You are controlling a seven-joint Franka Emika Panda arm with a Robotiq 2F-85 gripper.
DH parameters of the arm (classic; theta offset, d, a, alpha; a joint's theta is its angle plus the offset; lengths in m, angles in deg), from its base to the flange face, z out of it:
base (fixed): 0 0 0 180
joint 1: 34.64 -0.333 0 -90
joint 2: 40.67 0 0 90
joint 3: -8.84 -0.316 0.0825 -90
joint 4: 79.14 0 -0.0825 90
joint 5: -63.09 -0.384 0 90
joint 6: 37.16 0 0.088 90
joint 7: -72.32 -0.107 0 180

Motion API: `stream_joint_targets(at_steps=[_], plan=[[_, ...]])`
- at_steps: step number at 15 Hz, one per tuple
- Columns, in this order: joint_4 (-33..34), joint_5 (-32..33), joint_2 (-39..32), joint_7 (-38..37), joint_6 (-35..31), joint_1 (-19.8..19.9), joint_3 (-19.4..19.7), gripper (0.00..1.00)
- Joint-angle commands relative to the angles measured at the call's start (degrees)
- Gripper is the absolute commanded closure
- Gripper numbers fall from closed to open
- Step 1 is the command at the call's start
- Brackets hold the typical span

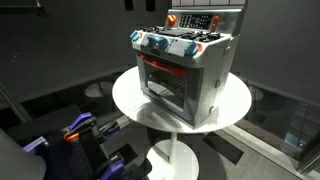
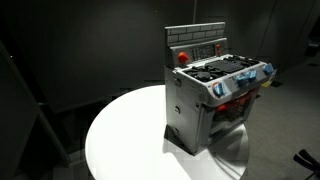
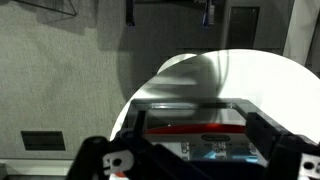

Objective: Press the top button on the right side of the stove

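Silver-grey and boxy, the small toy stove (image 1: 185,70) stands upright on a round white desk (image 1: 130,100) in both exterior views. Its front carries a row of blue-and-white knobs (image 1: 160,42) above a dark oven window trimmed in red (image 1: 160,78). Its upright back panel (image 2: 195,40) bears a red round dial (image 2: 182,57). Dark burners (image 2: 225,68) fill the top face between the knobs and the panel. In an exterior view the stove sits toward one edge of the desk, with a broad stretch of white top beside its side wall (image 2: 185,115).

The claw (image 3: 168,20) can be made out with certainty only in the wrist view, where its two dark fingers (image 3: 130,14) reach in from the bottom corners. They are spread wide apart and hold nothing. The stove appears in that same view at the bottom edge, as a dark frame with a red strip (image 3: 190,128) across it. It shows between the two fingers, and neither finger touches it. The white desk top curves behind the two. Two small buttons on the stove's side can be made out in the exterior views. Beyond the desk in the wrist view is a grey textured floor (image 3: 60,70) with a dark rectangular patch (image 3: 42,140) low down.
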Motion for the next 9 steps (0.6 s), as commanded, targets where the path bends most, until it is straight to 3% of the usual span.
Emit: stream_joint_targets(at_steps=[1, 9], plan=[[5.40, 0.54, -5.08, -1.66, -1.14, 0.99, -0.04, 0.00], [14.90, 0.52, -14.89, -7.70, -6.63, 2.62, -0.08, 0.00]])
